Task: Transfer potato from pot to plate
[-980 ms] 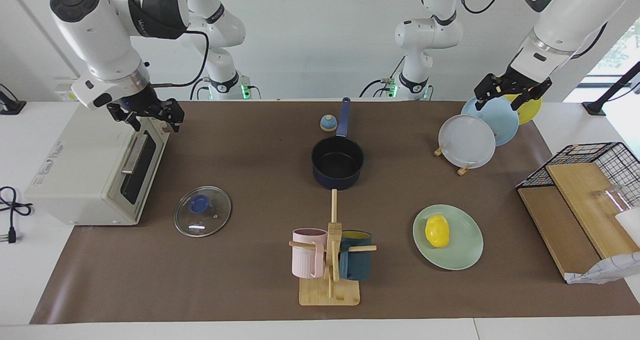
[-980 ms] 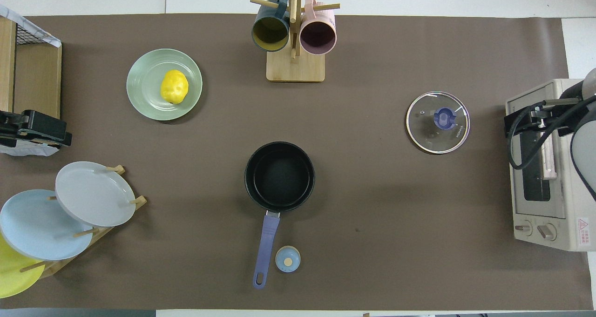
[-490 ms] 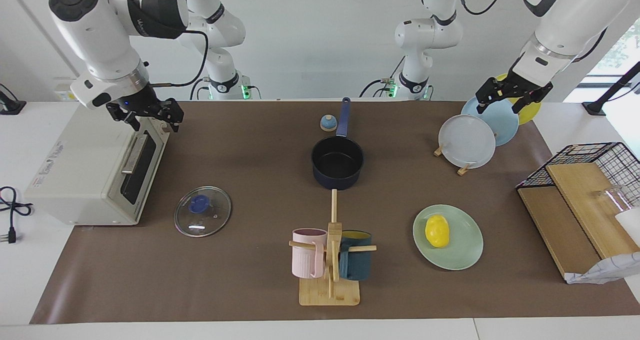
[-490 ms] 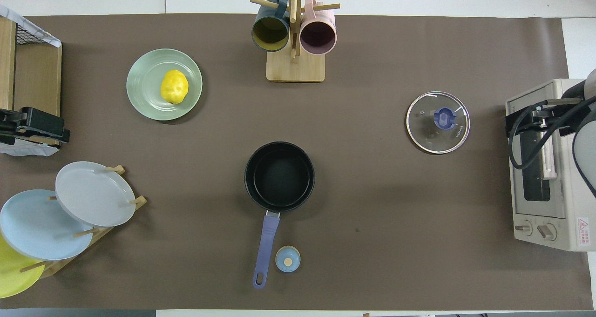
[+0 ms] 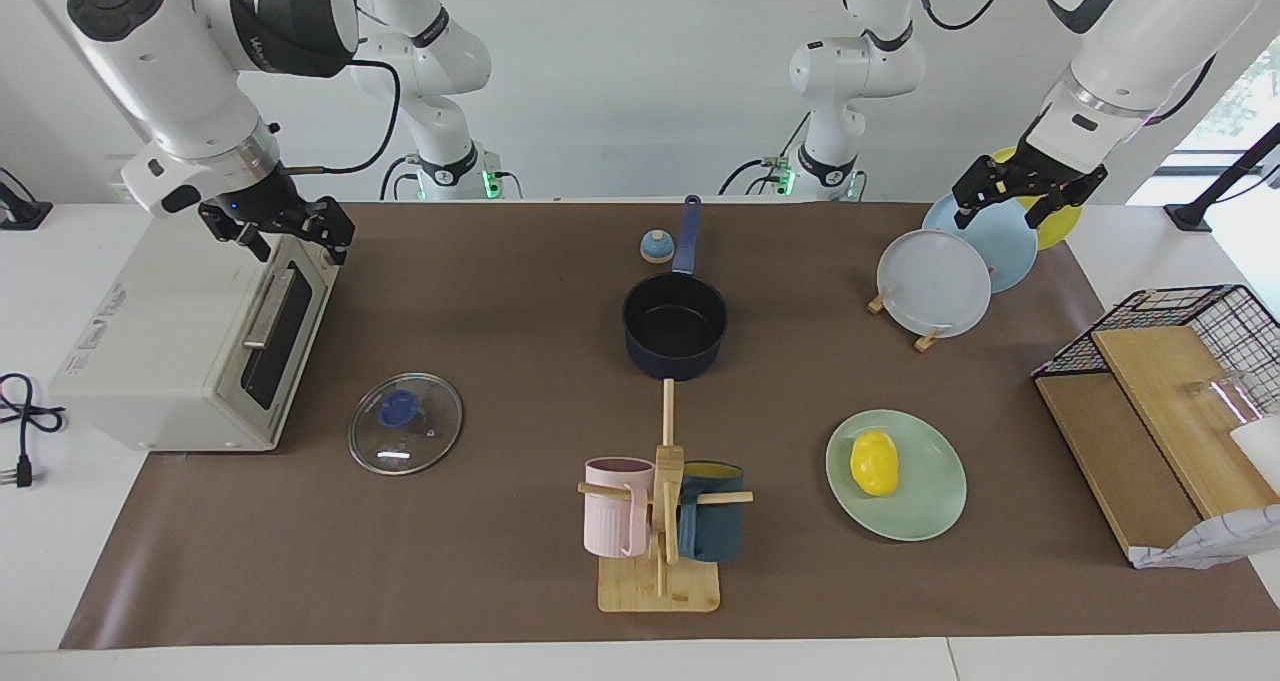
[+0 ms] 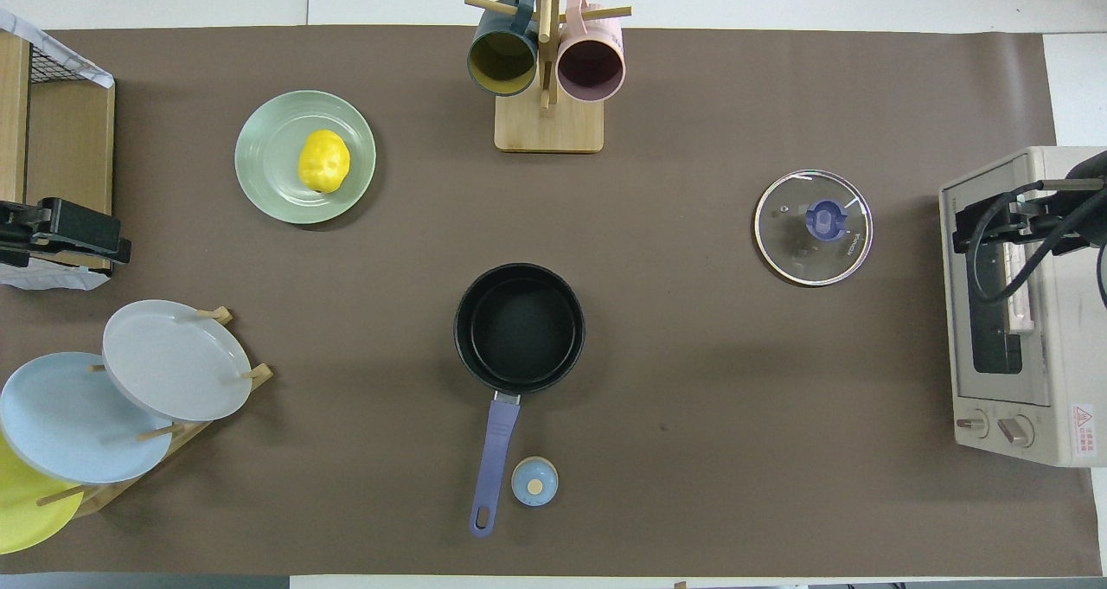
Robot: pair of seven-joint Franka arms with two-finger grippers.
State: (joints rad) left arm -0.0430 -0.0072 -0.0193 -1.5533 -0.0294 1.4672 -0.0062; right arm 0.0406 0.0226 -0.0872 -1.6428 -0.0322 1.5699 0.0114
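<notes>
The yellow potato (image 5: 874, 462) lies on the mint-green plate (image 5: 930, 496), toward the left arm's end of the table; both also show in the overhead view, potato (image 6: 324, 161) on plate (image 6: 268, 152). The navy pot (image 5: 675, 323) stands empty at mid-table with its blue handle (image 6: 495, 459) pointing at the robots. My left gripper (image 5: 1022, 201) is open and empty, raised beside the plate rack. My right gripper (image 5: 280, 233) is open and empty, raised over the toaster oven's top edge. Both grippers are well apart from the potato, the plate and the pot.
A rack holds a grey-white plate (image 5: 933, 281), a light blue plate (image 5: 1005, 246) and a yellow one. A mug tree (image 5: 660, 521), a glass lid (image 5: 405, 423), a toaster oven (image 5: 170, 341), a small blue bell (image 5: 656, 247) and a wire basket (image 5: 1180, 311) with wooden boards also stand here.
My right gripper has drifted a little toward its own end of the table over the toaster oven. My left gripper has stayed nearly still beside the plate rack. Nothing on the table moved.
</notes>
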